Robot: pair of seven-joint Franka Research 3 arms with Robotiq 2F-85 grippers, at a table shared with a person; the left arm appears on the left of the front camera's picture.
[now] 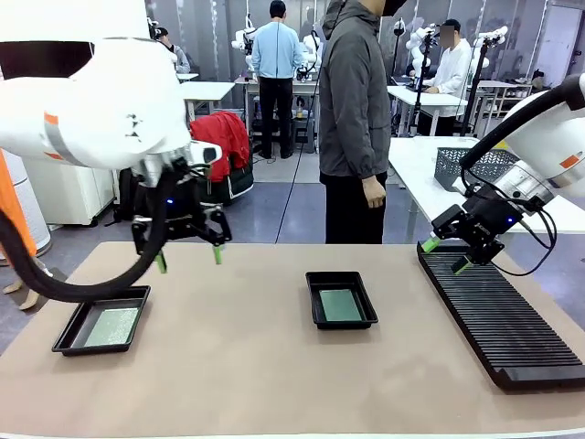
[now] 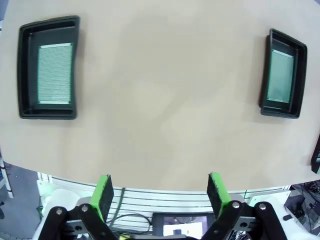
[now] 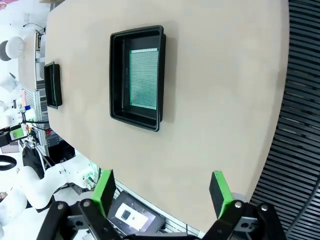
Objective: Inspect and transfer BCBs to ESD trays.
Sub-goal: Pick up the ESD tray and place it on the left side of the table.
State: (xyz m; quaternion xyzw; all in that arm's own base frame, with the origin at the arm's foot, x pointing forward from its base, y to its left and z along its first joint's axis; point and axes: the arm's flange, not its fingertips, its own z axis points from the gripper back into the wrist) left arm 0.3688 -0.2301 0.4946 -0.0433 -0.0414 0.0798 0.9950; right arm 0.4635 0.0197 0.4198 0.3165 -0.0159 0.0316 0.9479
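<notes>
Two black ESD trays lie on the tan table, each with a green BCB flat on its floor. One tray (image 1: 101,322) with its board (image 1: 112,326) sits at the front left; the other tray (image 1: 341,299) with its board (image 1: 340,305) sits in the middle. The left wrist view shows both trays (image 2: 48,67) (image 2: 283,74) and their boards (image 2: 55,73) (image 2: 279,76). In the right wrist view the middle tray (image 3: 136,78) holds its board (image 3: 144,77), with the far tray (image 3: 52,85) beyond. My left gripper (image 1: 189,256) (image 2: 160,192) hangs open and empty above the table behind the left tray. My right gripper (image 1: 446,255) (image 3: 162,192) hangs open and empty over the rack's far end.
A long black slotted rack (image 1: 501,315) lies along the table's right side. A person in a grey jacket (image 1: 355,119) stands at the far edge, hands down. A grey wire-mesh basket (image 1: 475,165) sits on a white table behind the right arm.
</notes>
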